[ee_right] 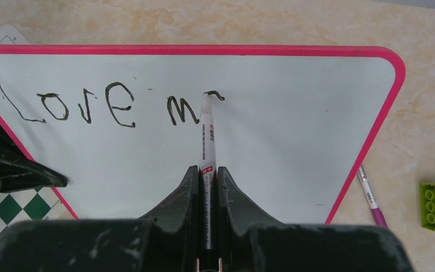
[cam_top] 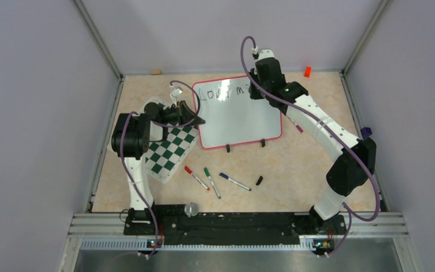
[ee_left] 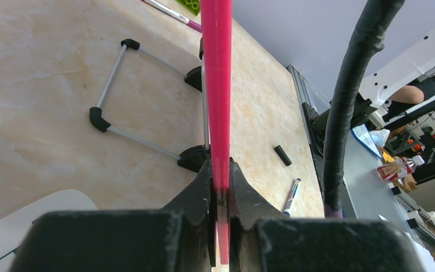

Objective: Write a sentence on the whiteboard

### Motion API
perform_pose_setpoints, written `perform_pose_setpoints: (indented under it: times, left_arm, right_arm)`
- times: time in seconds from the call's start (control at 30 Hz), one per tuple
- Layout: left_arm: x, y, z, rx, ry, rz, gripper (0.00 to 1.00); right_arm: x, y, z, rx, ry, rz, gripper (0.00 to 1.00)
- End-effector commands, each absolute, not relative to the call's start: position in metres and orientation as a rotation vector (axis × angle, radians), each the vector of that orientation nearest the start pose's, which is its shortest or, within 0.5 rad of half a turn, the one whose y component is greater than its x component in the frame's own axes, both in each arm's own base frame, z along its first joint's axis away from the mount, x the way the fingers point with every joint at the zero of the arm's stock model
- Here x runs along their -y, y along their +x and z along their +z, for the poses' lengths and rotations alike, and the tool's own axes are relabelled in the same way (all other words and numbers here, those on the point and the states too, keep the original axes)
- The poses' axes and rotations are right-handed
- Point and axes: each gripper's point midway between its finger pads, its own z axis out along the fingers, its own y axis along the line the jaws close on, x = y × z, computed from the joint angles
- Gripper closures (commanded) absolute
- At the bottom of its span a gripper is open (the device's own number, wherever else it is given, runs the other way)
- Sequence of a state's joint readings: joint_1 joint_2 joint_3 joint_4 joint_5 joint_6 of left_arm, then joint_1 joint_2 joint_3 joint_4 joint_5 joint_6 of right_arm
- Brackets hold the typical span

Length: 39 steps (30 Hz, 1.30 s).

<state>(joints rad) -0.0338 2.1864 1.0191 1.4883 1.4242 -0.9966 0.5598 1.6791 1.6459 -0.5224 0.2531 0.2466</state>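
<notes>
**Step in hand:** writing the sentence (ee_right: 107,105), partway through line one. It reads "Love m" plus a short hooked stroke just past the "m". No second line has been started. My estimate is that well under half of the writing is done.

**Task object:** the whiteboard (cam_top: 243,122) stands propped at a tilt on the table (cam_top: 294,164), toward 12 o'clock from the table's centre in the top view. Its lettered strip runs along its 12 o'clock edge and its black feet are at 6 o'clock.

**Right pincer** (ee_right: 207,170): pressed together on the barrel of a black-ink marker (ee_right: 205,133), with the tip touching the board at the hooked stroke.

**Right arm:** base at 5 o'clock, elbow bowed out toward 3 o'clock. The forearm slants in to the board's 12 o'clock edge with the wrist pitched down.

**Left pincer** (ee_left: 220,164): pinching the board's red frame at its 9 o'clock edge.

**Left arm:** folded tight, with the forearm crossing the checkered mat (cam_top: 167,150) and the wrist level.

**Next move (judgement):**
- Finish the letter after the "m", then carry on toward 3 o'clock with light, even tip pressure.
- Space runs short toward the board's 3 o'clock frame, so letter width needs watching.
- The left grip should hold firm so the board cannot slide under the strokes.
</notes>
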Motion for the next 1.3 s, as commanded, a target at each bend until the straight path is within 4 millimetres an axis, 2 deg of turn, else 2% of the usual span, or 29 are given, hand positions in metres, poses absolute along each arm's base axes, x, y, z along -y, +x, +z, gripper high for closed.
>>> perform_pose_setpoints:
  times: [0.0, 0.2, 0.4, 0.7, 1.03, 1.27]
  left_arm:
    - [0.193, 0.383, 0.138, -1.513, 0.854, -1.531, 1.0]
    - [0.193, 0.383, 0.138, -1.512, 0.855, -1.53, 1.0]
    - [0.193, 0.384, 0.138, -1.512, 0.854, -1.53, 1.0]
    - [0.193, 0.383, 0.138, -1.514, 0.855, -1.533, 1.0]
    - [0.193, 0.383, 0.138, -1.513, 0.855, -1.531, 1.0]
    - [0.193, 0.383, 0.139, -1.513, 0.857, -1.532, 1.0]
  right_arm:
    - [-0.23, 0.427, 0.269, -2.095, -0.178, 0.258, 1.0]
    - [-0.226, 0.417, 0.256, -2.131, -0.181, 0.252, 1.0]
    - [-0.219, 0.414, 0.252, -2.145, -0.173, 0.213, 1.0]
    - [-0.21, 0.43, 0.263, -2.109, -0.127, 0.131, 1.0]
    - [-0.217, 0.445, 0.278, -2.076, -0.136, 0.146, 1.0]
    - [-0.219, 0.442, 0.275, -2.087, -0.131, 0.173, 1.0]
